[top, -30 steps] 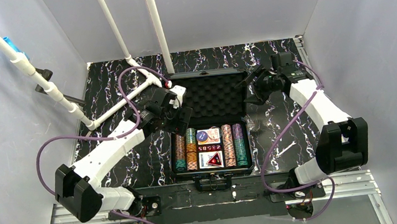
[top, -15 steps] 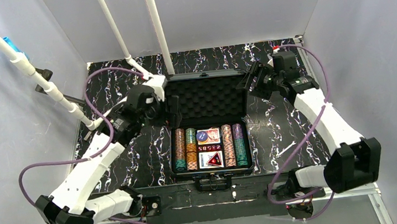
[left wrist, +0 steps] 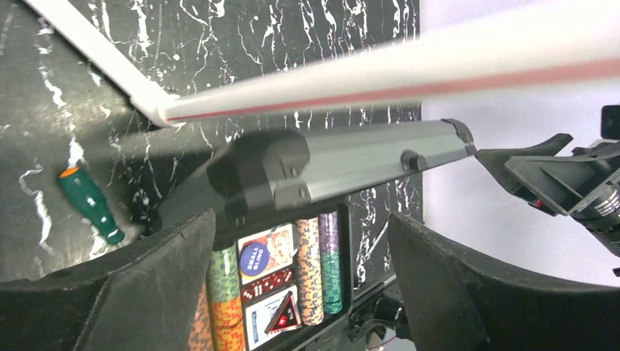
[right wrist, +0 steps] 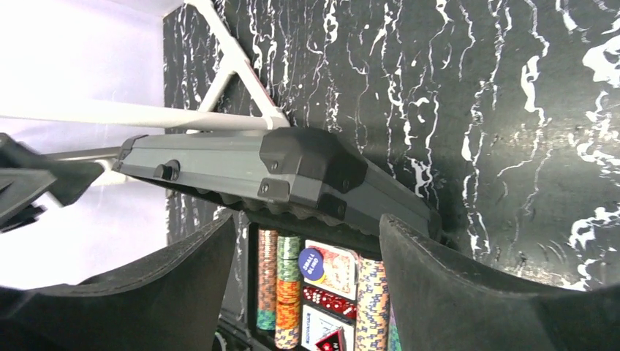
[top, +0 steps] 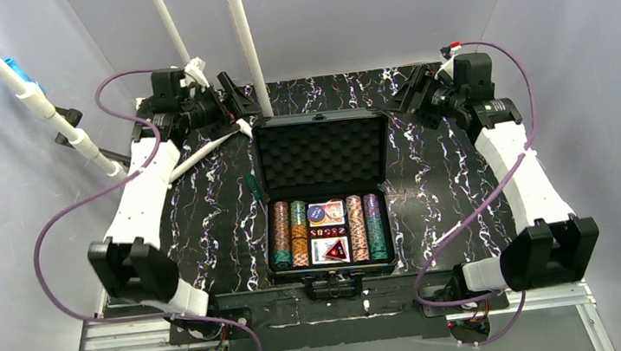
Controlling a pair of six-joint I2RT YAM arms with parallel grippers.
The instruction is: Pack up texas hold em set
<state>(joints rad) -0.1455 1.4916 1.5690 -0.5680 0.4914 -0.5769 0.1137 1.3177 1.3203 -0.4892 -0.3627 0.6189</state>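
Top external shows the black case [top: 322,152] open, striped chips [top: 356,227] racked inside.

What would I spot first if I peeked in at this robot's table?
The open black case in the middle of the table grabs your eye. Its bumpy foam lid stands up, and rows of stripy poker chips sit inside. The left pincer and the right pincer hover wide open beside the lid's far corners, holding nothing.
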